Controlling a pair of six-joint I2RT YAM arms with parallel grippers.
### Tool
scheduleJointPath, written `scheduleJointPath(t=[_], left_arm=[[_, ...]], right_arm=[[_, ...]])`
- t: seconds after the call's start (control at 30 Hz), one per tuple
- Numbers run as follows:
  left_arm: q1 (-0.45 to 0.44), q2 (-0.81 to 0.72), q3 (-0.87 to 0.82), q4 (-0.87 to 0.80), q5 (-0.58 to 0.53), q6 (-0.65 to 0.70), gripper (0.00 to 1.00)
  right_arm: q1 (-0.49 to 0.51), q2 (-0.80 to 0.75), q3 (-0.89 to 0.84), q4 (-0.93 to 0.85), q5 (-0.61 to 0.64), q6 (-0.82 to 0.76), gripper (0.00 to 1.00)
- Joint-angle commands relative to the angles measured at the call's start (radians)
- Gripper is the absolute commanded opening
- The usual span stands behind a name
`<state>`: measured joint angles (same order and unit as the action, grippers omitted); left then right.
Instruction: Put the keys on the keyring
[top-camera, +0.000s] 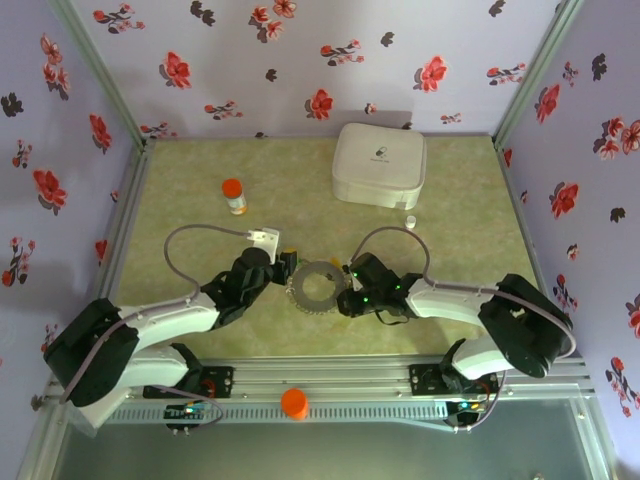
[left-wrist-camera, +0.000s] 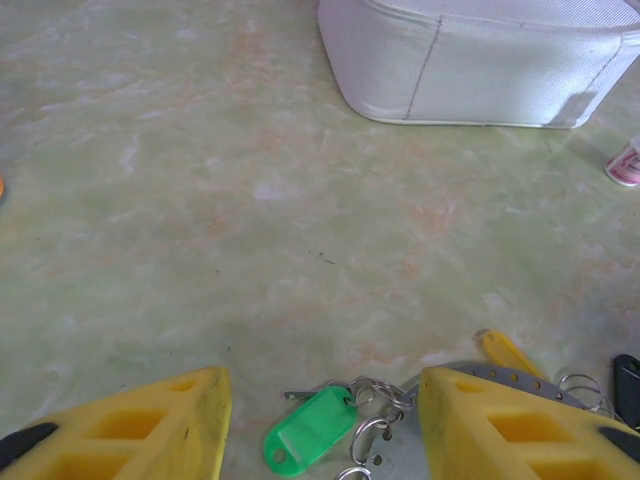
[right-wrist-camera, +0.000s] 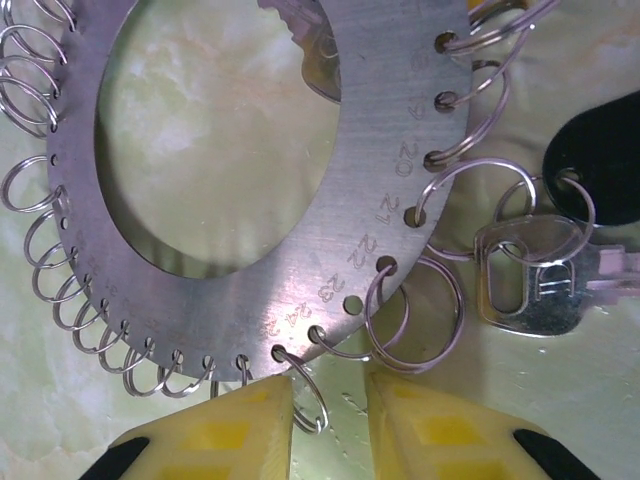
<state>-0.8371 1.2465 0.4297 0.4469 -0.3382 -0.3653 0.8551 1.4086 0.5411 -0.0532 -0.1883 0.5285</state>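
Soft, even light from above, weak shadows on the table (top-camera: 200, 170), a dull sheen on the keyring (right-wrist-camera: 330, 250), close-ups slightly hazy.

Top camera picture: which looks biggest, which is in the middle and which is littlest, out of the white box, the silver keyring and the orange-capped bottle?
1. white box, clearly biggest
2. keyring
3. orange-capped bottle, littlest, though it stands farther back

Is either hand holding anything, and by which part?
Nothing gripped yet. Right hand straddles a small split ring on the keyring; left hand stands open well above the green key tag.
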Motion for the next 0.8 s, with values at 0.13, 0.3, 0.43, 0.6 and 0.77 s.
scheduleJointPath(t=[0.13, 0.3, 0.43, 0.6, 0.77], left_arm=[[-0.007, 0.004, 0.026, 0.006, -0.013, -0.011, 0.51], [-0.006, 0.000, 0.021, 0.006, -0.017, -0.009, 0.51], [-0.007, -0.012, 0.014, 0.006, -0.021, -0.007, 0.51], [-0.007, -0.041, 0.002, 0.001, -0.037, 0.011, 0.51], [-0.007, -0.072, 0.001, -0.019, -0.048, 0.062, 0.51]], right_arm=[[-0.004, 0.019, 0.003, 0.034, -0.040, 0.001, 0.19], [-0.004, 0.023, 0.005, 0.044, -0.045, -0.001, 0.15], [-0.005, 0.017, 0.006, 0.037, -0.040, -0.007, 0.08], [-0.003, -0.030, 0.017, -0.014, -0.012, -0.058, 0.00], [0.007, -0.124, 0.040, -0.102, 0.045, -0.187, 0.00]])
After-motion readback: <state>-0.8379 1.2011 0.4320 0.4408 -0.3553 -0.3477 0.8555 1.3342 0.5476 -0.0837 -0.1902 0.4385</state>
